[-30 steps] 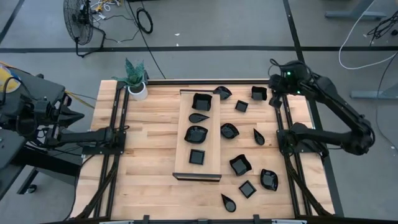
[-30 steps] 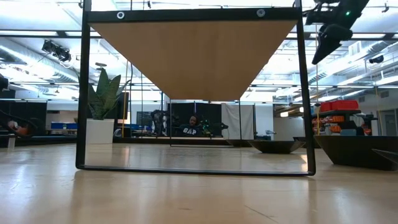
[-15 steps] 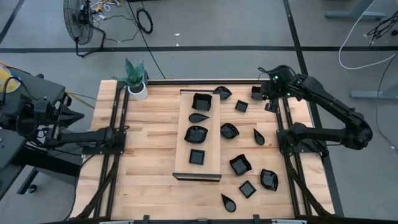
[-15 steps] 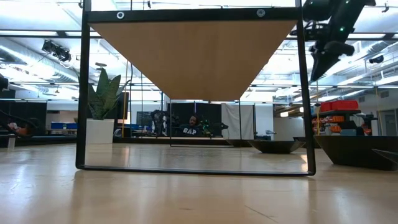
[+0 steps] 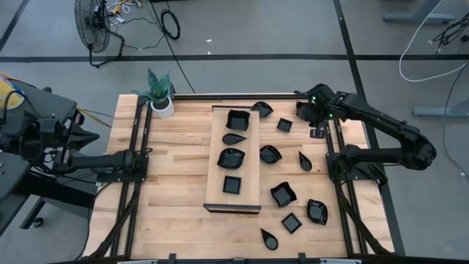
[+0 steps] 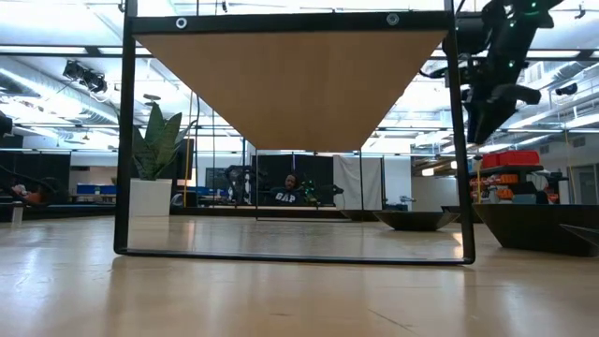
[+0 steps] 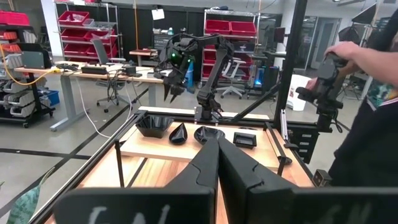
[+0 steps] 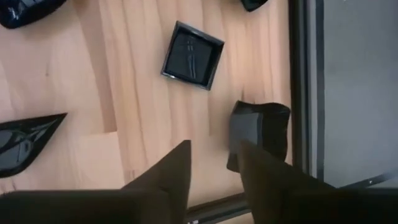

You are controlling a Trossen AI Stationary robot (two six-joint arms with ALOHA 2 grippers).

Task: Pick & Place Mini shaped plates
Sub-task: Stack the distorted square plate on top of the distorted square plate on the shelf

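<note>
Both arms are dark, nearly black, built of slim tubular links joined by chunky rounded joints. The right arm (image 5: 381, 128) carries a small green light near its wrist, just behind the right claw (image 5: 314, 116). The left arm (image 5: 88, 161) ends in the left claw (image 7: 217, 163), with two smooth, matte black, tapering fingers.

Glossy black mini shaped plates (image 5: 283, 194): four lie in a row on the long wooden board (image 5: 215, 158); the others lie scattered across the bench (image 5: 176, 183) to its right.
</note>
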